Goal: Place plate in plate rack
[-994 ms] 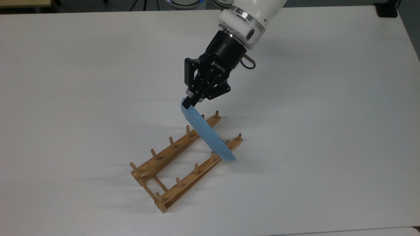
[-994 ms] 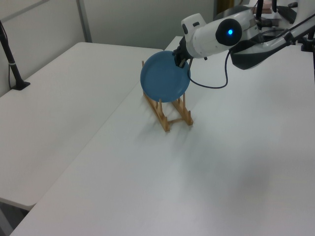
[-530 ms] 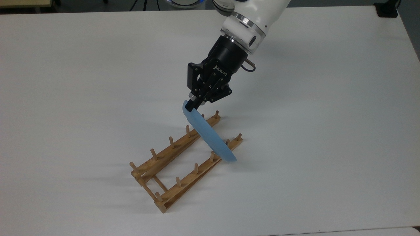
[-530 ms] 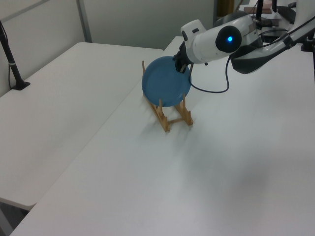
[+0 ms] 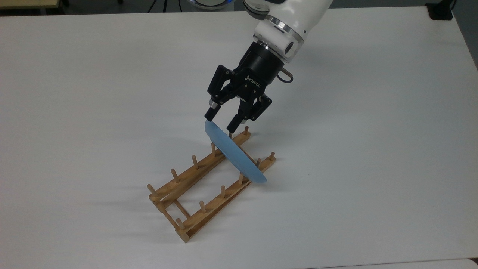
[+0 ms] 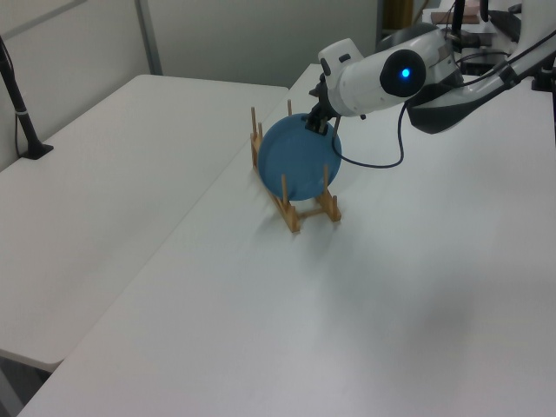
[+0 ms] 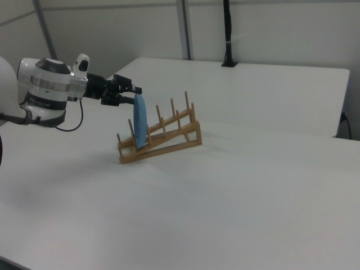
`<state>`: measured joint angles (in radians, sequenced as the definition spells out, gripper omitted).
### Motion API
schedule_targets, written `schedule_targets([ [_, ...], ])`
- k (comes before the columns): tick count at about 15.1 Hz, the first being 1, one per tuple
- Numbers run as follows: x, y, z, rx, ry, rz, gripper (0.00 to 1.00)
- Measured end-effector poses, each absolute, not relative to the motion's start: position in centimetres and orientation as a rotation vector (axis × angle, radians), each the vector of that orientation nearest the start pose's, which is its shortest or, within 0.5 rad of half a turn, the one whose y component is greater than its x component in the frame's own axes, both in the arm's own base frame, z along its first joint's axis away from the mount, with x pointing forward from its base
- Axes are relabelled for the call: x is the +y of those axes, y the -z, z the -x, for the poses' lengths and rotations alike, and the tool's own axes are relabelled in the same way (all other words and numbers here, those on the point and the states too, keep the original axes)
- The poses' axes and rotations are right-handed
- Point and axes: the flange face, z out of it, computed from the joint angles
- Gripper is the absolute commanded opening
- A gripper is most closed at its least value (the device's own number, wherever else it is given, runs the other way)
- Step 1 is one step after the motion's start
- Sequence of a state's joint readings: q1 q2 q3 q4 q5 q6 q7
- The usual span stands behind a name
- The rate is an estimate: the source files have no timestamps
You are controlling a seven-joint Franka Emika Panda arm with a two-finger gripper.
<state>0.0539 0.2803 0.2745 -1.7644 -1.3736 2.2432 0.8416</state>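
Light-blue plate [image 5: 234,155] stands on edge between pegs of the wooden plate rack [image 5: 186,186] on the white desk [image 5: 373,149]. Gripper [image 5: 220,124] hovers at its top rim, fingers [image 5: 210,114] spread wide, holding nothing.

white tables [image 7: 270,185] fill the room (a second one [image 6: 95,174] alongside), grey walls [image 7: 270,25] behind.
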Motion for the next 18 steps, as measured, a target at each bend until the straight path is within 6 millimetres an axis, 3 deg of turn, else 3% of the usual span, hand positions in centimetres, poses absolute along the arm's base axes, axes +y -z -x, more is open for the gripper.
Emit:
schedule_targets([
  [5,17.2,-46.1,-64.3,0.228,-0.970,-2.193,1.00],
  [11,16.9,-52.0,-63.9,-0.114,-1.005,-2.423,1.00],
  [14,15.1,-54.2,-62.8,-0.270,-0.883,-2.541,1.00],
  [18,11.8,-55.4,-61.5,-0.480,-0.645,-2.723,1.00],
])
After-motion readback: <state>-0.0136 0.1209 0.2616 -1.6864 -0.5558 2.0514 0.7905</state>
